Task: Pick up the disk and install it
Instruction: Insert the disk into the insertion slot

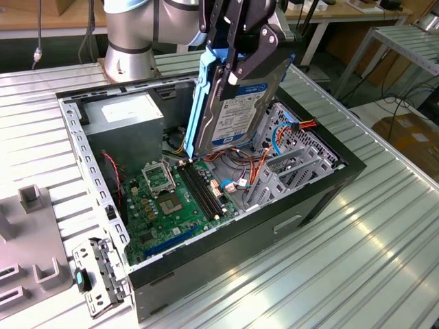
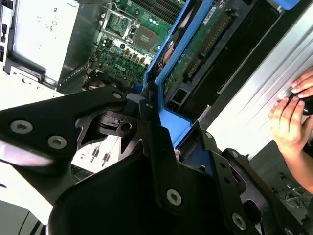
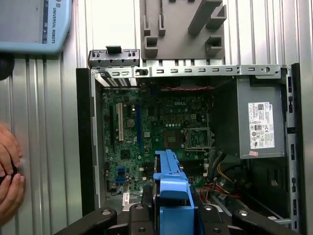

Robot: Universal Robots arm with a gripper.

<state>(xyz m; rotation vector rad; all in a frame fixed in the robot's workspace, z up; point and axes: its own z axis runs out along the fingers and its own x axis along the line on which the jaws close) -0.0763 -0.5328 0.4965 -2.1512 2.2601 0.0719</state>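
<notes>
Hand: clenched on the disk, black fingers pressed against its upper end; in the second wrist view the fingers straddle the blue carrier.
Disk: off the desk, hanging from the hand above the open case, steeply tilted and nearly on edge, with the white-and-blue label facing out of the case.
Disk, lower edge: well above the motherboard, about level with the case's rim; touches nothing.
Blue carrier: frames the disk along its long side; in the first wrist view its end sits over the case interior.
Disk underside: green circuit board, seen in the second wrist view.
Case: lies on its side on the desk, side panel off, interior exposed.
Motherboard: flat on the case floor, processor socket bare.
Power supply: grey box with white sticker, in one corner inside the case.
Drive cage: metal bay at the opposite end of the case from the power supply, with orange and blue cables around it.
Desk: ribbed metal surface under the case.
Person's hand: resting on the desk outside the case, beside its long black wall.
</notes>
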